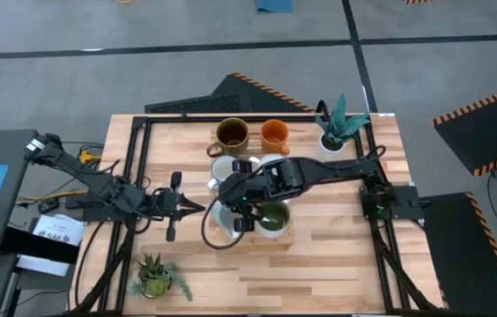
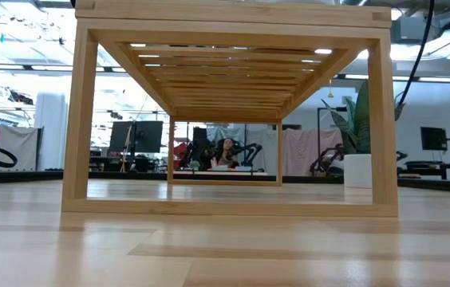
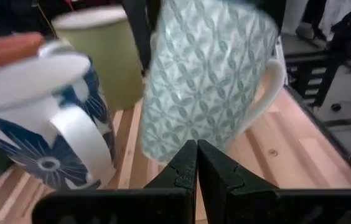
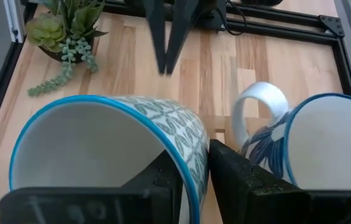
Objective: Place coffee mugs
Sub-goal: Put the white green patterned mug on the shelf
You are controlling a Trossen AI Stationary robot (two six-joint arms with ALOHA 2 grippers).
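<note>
My right gripper (image 1: pixel 235 210) (image 4: pixel 191 162) is at the table's middle, holding a pale mug with a green lattice pattern and a blue rim (image 4: pixel 101 143) (image 3: pixel 206 81). Beside it stands a white mug with blue flowers (image 4: pixel 325 143) (image 3: pixel 45 124), and the olive green mug (image 1: pixel 272 217) (image 3: pixel 101 50) is close by. The brown mug (image 1: pixel 231 134) and the orange mug (image 1: pixel 274 134) stand toward the far edge, with white mugs (image 1: pixel 247 165) in front of them. My left gripper (image 1: pixel 197 207) (image 3: pixel 196 149) is shut, pointing at the patterned mug from the left, a short way off. My right gripper holds the patterned mug by its wall at the rim (image 4: pixel 195 146). One finger (image 4: pixel 160 177) is inside the mug and the other (image 4: pixel 238 177) outside, coming from above. The mug sits tilted in the hold; its base is clear of the table.
A spiky potted plant (image 1: pixel 341 123) stands at the far right corner, and a succulent (image 1: pixel 156 275) (image 4: pixel 63 31) at the near left. Black frame rails (image 1: pixel 138 167) run along both table sides. The low view shows a wooden rack (image 2: pixel 233 112) and a white pot (image 2: pixel 358 171).
</note>
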